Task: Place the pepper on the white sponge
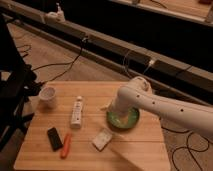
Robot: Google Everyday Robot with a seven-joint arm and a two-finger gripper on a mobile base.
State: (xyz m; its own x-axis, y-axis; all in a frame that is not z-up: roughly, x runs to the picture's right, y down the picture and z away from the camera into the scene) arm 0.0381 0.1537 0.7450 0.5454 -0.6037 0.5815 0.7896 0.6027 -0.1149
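Note:
The slim orange-red pepper lies on the wooden table near its front left, beside a small black block. The flat off-white sponge lies to the pepper's right, near the front middle. My white arm reaches in from the right over the table. My gripper is at the arm's left end, above the left rim of the green bowl, behind and above the sponge and well to the right of the pepper. It holds nothing that I can see.
A long white tube lies left of centre and a white cup stands at the back left. A dark chair-like frame stands left of the table. Cables lie on the floor behind and to the right.

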